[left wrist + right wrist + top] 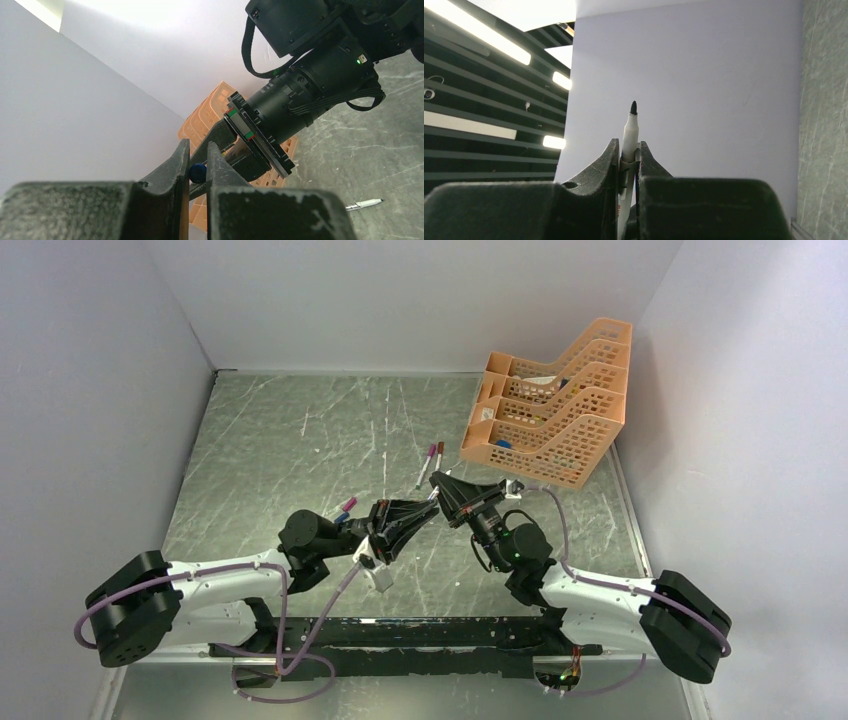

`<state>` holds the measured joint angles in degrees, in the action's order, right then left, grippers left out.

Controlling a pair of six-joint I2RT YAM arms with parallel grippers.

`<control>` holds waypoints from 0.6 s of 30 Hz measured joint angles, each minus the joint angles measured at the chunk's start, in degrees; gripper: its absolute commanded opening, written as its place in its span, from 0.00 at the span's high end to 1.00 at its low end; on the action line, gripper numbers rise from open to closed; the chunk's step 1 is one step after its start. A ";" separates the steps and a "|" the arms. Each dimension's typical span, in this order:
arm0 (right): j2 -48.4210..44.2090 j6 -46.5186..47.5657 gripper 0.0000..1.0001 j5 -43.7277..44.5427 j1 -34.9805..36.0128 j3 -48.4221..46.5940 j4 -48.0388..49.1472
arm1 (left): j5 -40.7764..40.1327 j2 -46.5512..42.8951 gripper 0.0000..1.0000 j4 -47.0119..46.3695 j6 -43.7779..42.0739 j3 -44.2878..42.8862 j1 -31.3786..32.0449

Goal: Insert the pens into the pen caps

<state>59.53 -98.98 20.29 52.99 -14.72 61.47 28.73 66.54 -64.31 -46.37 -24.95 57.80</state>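
Observation:
In the left wrist view my left gripper (pixel 198 150) is shut on a small blue pen cap (pixel 198 173), pinched between its fingertips. My right gripper (pixel 629 147) is shut on a white pen (pixel 630 131) whose bare black tip sticks out past the fingers. From above, the left gripper (pixel 428 510) and the right gripper (pixel 443 480) meet tip to tip at the table's middle. The held cap and pen are too small to make out there. Two more pens (pixel 428 465) with magenta and dark red ends lie just beyond the grippers. Another pink-ended pen (pixel 345 506) lies by the left arm.
An orange mesh tray (pixel 560 405) stands tilted at the back right, close behind the right gripper. White walls close in the table on the left, back and right. One loose pen (pixel 364 204) lies on the grey tabletop under the right wrist.

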 measured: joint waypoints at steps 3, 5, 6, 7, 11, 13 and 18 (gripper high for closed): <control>0.00 0.44 1.00 -0.55 -0.33 0.28 0.79 | -0.02 0.00 0.92 -0.24 1.07 -0.02 0.07; 0.04 0.96 1.00 -1.40 -1.01 0.39 0.92 | -0.09 -0.02 0.83 0.42 1.90 -0.35 0.07; 0.22 1.22 1.00 -2.03 -1.64 0.46 1.38 | -0.20 -0.15 0.79 1.84 2.80 -1.18 0.07; 0.57 1.49 1.00 -2.82 -2.45 0.68 2.49 | -0.52 -0.52 0.73 4.07 4.37 -2.49 0.04; 1.84 3.52 1.00 -4.96 -4.76 1.31 7.96 | -3.23 -3.04 0.43 15.04 15.23 -7.50 0.17; 2.19 6.99 1.00 -6.54 -5.97 1.49 8.61 | -6.43 -4.74 0.39 21.00 23.21 -10.47 0.26; 1.20 16.35 1.00 -10.69 -8.76 2.10 5.11 | -14.91 -10.19 0.39 31.06 37.81 -18.27 0.42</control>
<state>60.73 -82.63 9.61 44.23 -12.62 66.59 13.82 56.36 -33.26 -8.56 -43.22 58.22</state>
